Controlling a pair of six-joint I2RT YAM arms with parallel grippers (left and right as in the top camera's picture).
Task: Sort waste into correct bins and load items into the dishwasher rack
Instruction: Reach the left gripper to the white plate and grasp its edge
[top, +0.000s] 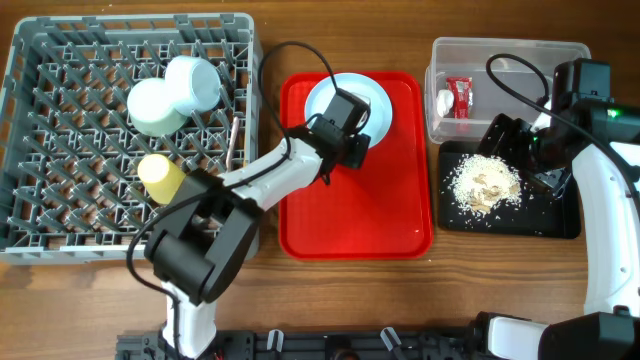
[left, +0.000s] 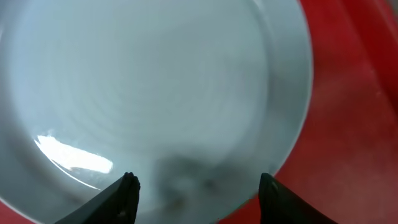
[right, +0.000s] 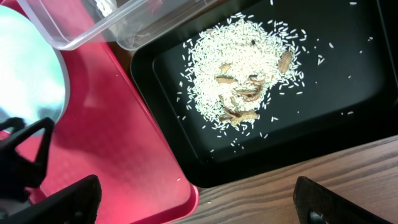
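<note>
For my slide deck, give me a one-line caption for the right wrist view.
Open right gripper by the black tray, food scraps piled in it, red serving tray alongside.

Plate (top: 378, 104) on serving tray (top: 360, 215) beside rack (top: 22, 150)

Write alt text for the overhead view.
The left gripper hangs over a pale blue plate on a red tray. To the left, a grey rack holds two bowls and a yellow cup; to the right, a clear tub and a black tray with food scraps.
</note>
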